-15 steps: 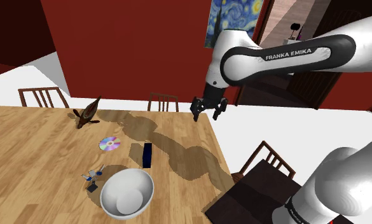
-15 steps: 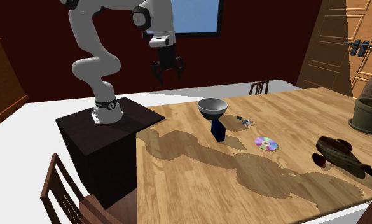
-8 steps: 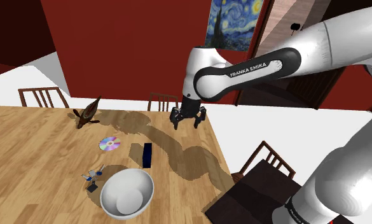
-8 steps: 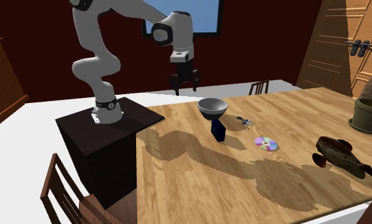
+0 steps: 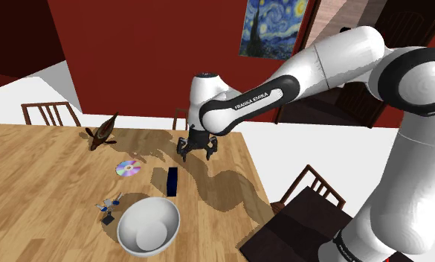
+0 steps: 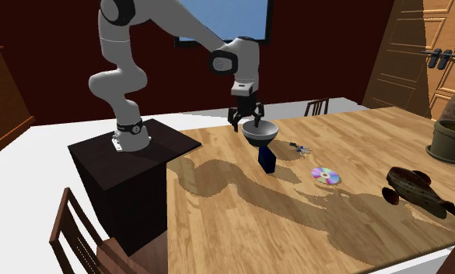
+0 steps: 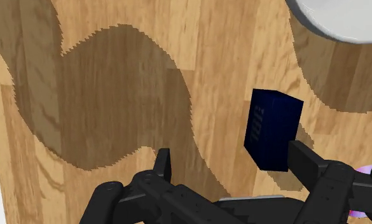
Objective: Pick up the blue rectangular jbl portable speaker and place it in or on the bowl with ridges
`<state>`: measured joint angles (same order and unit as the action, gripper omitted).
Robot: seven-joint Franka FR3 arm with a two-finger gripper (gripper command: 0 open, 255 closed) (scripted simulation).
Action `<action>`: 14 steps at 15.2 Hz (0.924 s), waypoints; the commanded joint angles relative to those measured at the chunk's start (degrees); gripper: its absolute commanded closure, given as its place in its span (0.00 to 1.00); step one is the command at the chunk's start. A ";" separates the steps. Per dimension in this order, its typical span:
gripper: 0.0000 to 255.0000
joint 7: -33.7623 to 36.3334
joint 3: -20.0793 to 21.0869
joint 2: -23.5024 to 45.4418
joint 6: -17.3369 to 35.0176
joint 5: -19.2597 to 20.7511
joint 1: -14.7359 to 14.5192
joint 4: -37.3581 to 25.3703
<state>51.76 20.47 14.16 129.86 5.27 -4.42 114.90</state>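
Item: dark blue rectangular speaker (image 5: 172,181) (image 6: 267,161) (image 7: 272,129), standing upright on the wooden desk (image 5: 44,186) (image 6: 241,226) (image 7: 114,63), just beside the pale grey bowl (image 5: 145,223) (image 6: 260,131) (image 7: 343,19) and near a shiny disc (image 5: 128,168) (image 6: 325,176). End effector (image 5: 198,152) (image 6: 246,124) (image 7: 232,162): black, fingers spread apart and holding nothing, hanging low over the desk; in the wrist view the speaker lies close by one finger, unclasped. Also on desk: brown fish figure (image 5: 102,134) (image 6: 416,189), well apart from the speaker.
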 commanded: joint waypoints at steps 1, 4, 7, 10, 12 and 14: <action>0.00 2.85 -0.57 5.20 0.29 2.45 -1.44 -4.29; 0.00 6.19 -1.78 12.30 0.02 5.12 -3.88 -10.87; 0.00 8.76 -3.16 19.49 -0.94 7.04 -6.42 -18.37; 0.00 10.29 -4.25 25.37 -2.21 8.08 -8.42 -25.12; 0.00 10.44 -4.48 26.30 -1.21 8.34 -8.57 -25.05; 0.00 10.59 -4.71 27.27 -0.24 8.61 -8.71 -25.03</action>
<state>62.28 15.88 40.97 129.06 13.73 -13.09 89.78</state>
